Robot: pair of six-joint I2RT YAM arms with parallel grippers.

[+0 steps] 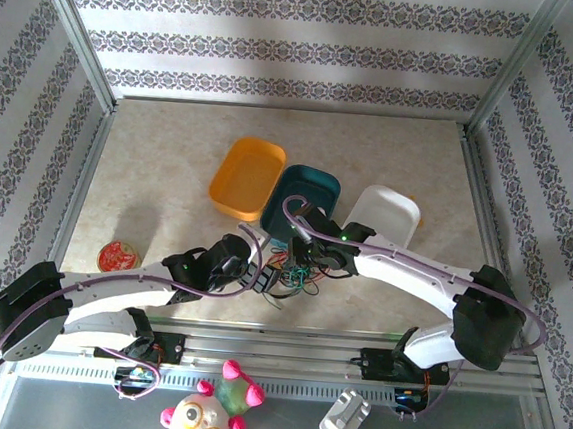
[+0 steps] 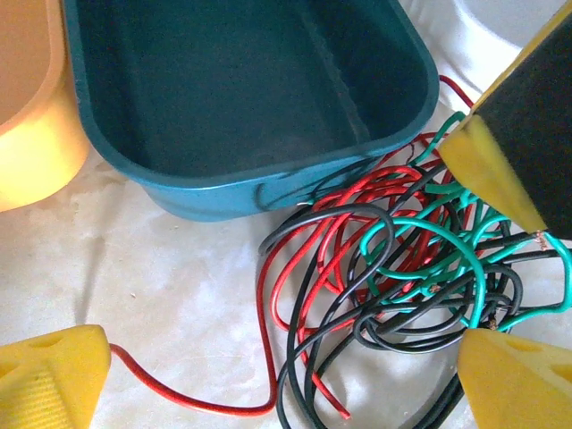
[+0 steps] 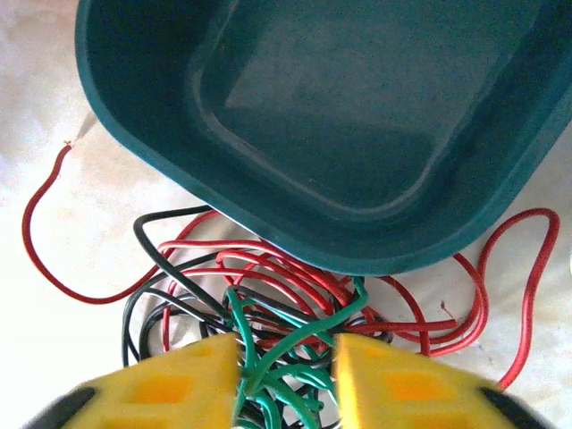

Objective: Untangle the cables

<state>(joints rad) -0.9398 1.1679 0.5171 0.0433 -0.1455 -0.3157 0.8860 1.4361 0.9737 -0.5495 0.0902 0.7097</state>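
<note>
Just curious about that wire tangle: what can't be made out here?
- Overhead view: wires too small to tell strands apart.
- Right wrist view: bottom edge cuts off the green wire between the fingers; grip unclear.
- Left wrist view: teal tub hides part of the red wire.

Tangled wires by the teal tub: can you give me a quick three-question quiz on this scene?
1. True or false: the thin red, black and green cables lie inside the dark teal plastic tub.
2. Which colour wires sit between the yellow tips of the right pincer? A red, B green, C black.
3. How many tubs stand on the marbled table?
Key: 1 false; 2 B; 3 three: teal, orange plastic tub, white plastic tub.
</note>
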